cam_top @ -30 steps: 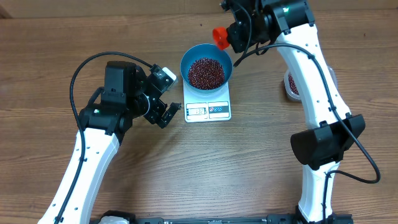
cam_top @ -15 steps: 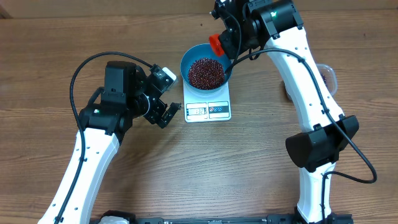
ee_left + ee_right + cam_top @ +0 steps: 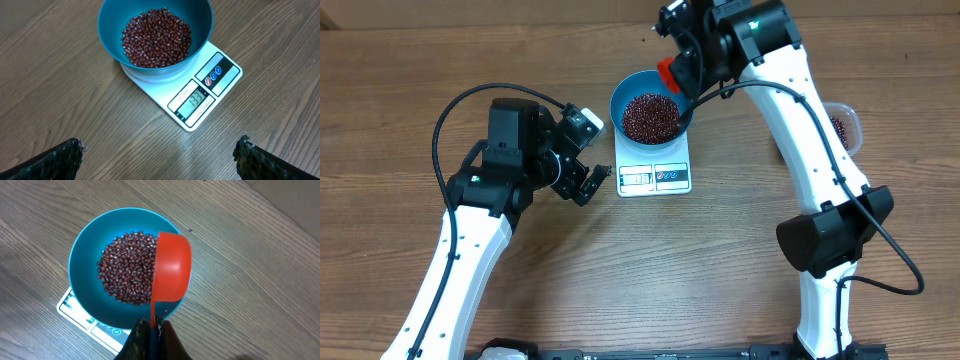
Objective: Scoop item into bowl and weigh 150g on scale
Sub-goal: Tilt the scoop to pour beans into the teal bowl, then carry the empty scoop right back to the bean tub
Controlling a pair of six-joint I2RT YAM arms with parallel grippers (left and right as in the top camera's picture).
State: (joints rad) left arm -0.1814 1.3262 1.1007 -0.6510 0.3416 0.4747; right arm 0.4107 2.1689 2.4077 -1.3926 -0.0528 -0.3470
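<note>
Wood-grain brown table (image 3: 720, 260) fills the whole overhead view, and both white-and-black arms are reaching in from the bottom edge. The left gripper (image 3: 592, 183) sits left of centre, jaws spread wide and holding nothing, hovering just beside the scale with its wrist camera looking straight at it. The right gripper (image 3: 151, 327) is up at the top centre, pinched tight on the thin handle of the small red plastic scoop (image 3: 171, 267).

Centre frame is the flat white rectangular kitchen scale (image 3: 655, 178), display and blue-marked buttons along its lower edge. The left wrist view shows digits that look like 133. On top of it stands the round deep blue plastic bowl (image 3: 107, 25), covering the scale's upper half. Over at the right edge, a clear plastic tub (image 3: 845, 125) peeks out from behind the right arm.

The scoop's cup hangs over the bowl's upper right rim. Inside the bowl is the heap of tiny dark red-brown beans (image 3: 651, 117), covering its floor.
</note>
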